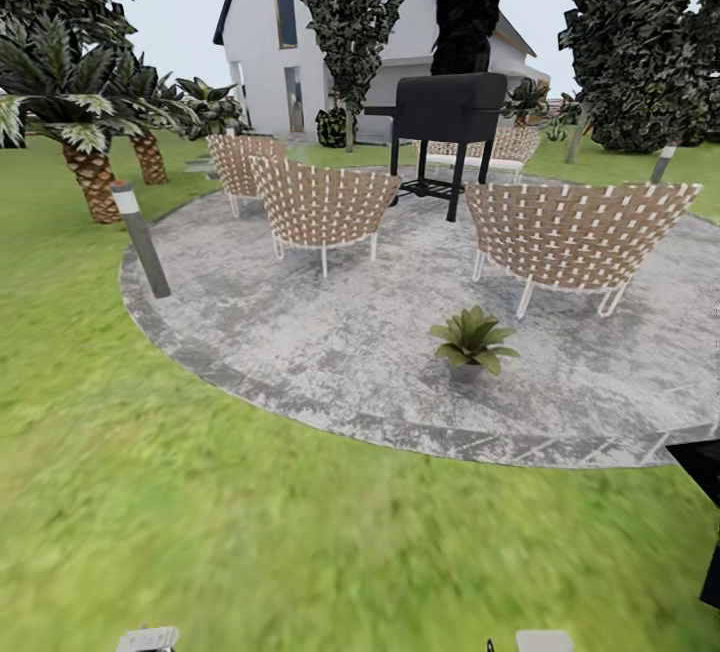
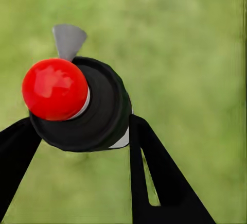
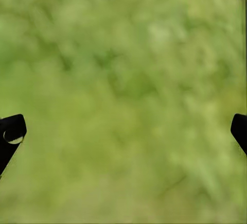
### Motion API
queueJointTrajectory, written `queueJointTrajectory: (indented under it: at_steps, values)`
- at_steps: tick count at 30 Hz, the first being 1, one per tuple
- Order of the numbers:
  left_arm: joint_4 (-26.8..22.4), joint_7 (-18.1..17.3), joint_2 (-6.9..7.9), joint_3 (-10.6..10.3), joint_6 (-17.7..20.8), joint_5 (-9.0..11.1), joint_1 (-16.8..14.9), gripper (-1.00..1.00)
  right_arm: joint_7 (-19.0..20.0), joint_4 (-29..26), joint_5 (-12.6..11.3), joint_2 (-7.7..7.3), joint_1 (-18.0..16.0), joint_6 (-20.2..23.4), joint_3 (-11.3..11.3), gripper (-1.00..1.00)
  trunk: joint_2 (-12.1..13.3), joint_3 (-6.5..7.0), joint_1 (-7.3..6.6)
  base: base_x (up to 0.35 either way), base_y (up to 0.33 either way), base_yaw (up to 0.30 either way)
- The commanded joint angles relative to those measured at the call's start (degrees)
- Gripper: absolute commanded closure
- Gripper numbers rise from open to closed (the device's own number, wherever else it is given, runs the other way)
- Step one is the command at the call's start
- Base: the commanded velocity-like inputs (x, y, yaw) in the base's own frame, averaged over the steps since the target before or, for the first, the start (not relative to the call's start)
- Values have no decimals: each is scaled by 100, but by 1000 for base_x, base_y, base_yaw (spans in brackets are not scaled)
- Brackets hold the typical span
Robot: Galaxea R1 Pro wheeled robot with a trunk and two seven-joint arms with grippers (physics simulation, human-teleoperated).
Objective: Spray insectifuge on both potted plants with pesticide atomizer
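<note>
- Head view: one low potted plant with broad pointed green leaves in a small grey pot [image 1: 472, 340] is seen on the round grey stone patio [image 1: 300, 332], at about seven o'clock from the nearest woven wicker chair [image 1: 325, 204]. A black barbecue grill [image 1: 448, 110] stands beyond, at twelve o'clock from the plant. Green lawn [image 1: 200, 512] lies between robot and patio.
- Left wrist view: the left claw [image 2: 82, 136] is seen clamped around the slim dark pesticide atomizer with its red round cap [image 2: 55, 89] and grey trigger tab [image 2: 68, 39], held over blurred grass. The bottle is judged light, rigid and smooth, so slipping or twisting is a risk; the hold is best kept on the body below the cap, the trigger left free.
- Right wrist view: the right claw [image 3: 123, 131] is spread wide and empty, dark fingertips [image 3: 11, 131] at the frame's edges over grass.
</note>
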Motion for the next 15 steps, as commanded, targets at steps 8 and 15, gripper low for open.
queueJointTrajectory:
  at_steps: [8,15]
  values:
    - [-1,-34,1,50,-16,-29,-2,100,-34,13,62,3,-6,-14,-31,-100,-2,-5,2,335,40,-262]
    - [-3,-33,22,57,-18,47,-2,100,-34,11,62,1,-6,-16,-31,-100,-2,-5,2,337,1,-262]
